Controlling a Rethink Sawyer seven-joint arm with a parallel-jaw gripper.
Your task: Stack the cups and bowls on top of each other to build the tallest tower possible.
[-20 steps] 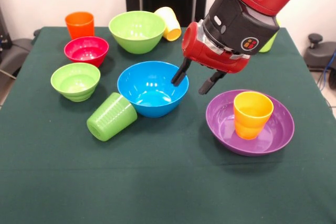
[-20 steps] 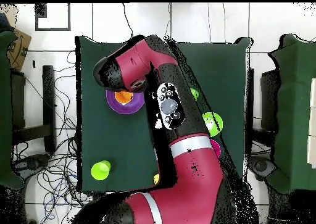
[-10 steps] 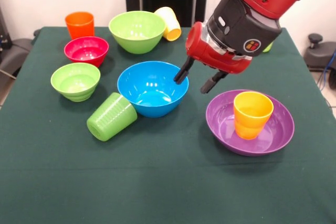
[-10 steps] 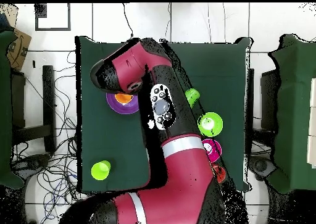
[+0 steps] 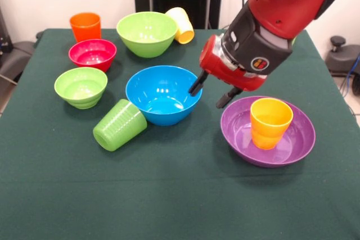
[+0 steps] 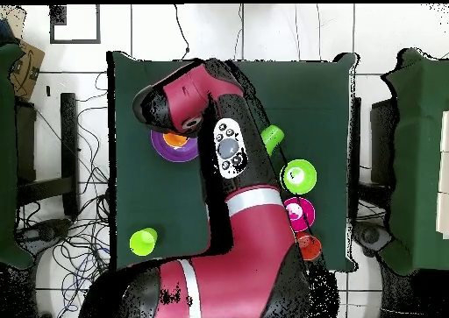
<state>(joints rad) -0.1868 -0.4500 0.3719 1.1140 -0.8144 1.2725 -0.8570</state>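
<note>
My gripper (image 5: 208, 96) hangs open and empty over the gap between the large blue bowl (image 5: 163, 94) and the wide purple bowl (image 5: 239, 134). One fingertip (image 5: 196, 89) is by the blue bowl's rim. An orange-yellow cup (image 5: 270, 122) stands upright inside the purple bowl, a two-piece tower. A ribbed green cup (image 5: 119, 125) lies on its side against the blue bowl. In the overhead view the arm hides the gripper; the purple bowl (image 6: 163, 151) and its cup (image 6: 175, 140) show beside the arm.
A small lime bowl (image 5: 81, 86), a red bowl (image 5: 92, 54) and an orange cup (image 5: 85, 26) stand at the left. At the back sits a large lime bowl (image 5: 147, 33) with a pale yellow cup (image 5: 181, 25) tipped beside it. A yellow-green cup (image 6: 143, 241) stands apart near a table corner.
The gripper has shifted slightly down and toward the purple bowl, still open. The arm's upper links have swung. No cup or bowl has moved.
</note>
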